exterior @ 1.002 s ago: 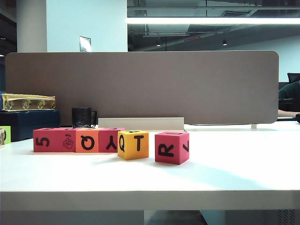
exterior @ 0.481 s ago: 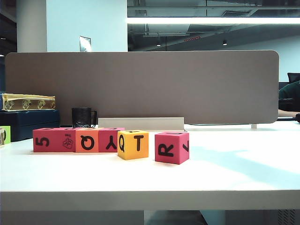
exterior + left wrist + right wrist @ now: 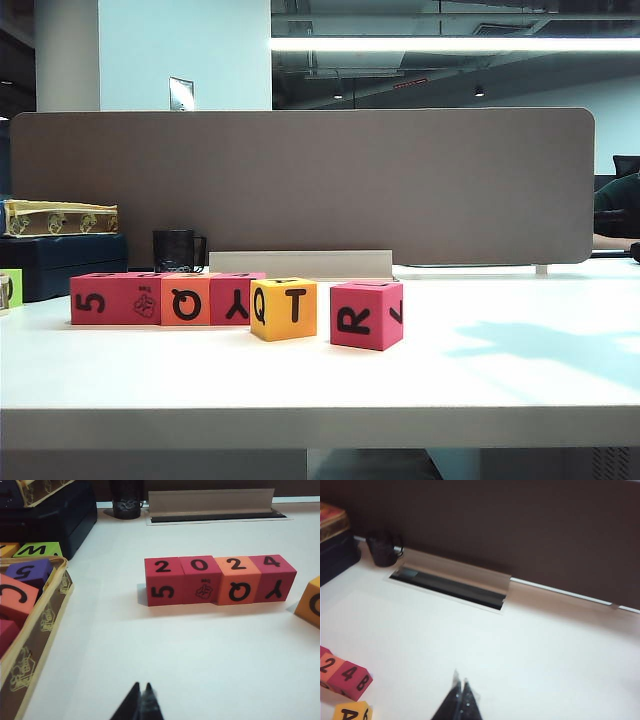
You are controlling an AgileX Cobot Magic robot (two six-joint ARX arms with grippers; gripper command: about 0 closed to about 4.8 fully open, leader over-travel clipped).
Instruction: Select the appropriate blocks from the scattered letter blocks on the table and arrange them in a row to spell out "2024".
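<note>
Both tools, left tool (image 3: 141, 695) and right tool (image 3: 460, 692), closed, empty, bodies cropped.

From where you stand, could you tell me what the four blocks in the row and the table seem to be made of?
The four blocks in the row look like matte foam or soft plastic: flat colour, no glare, slightly rounded edges; I cannot be sure. The table seems a smooth white laminate, showing soft shadows and a faint sheen.
</note>
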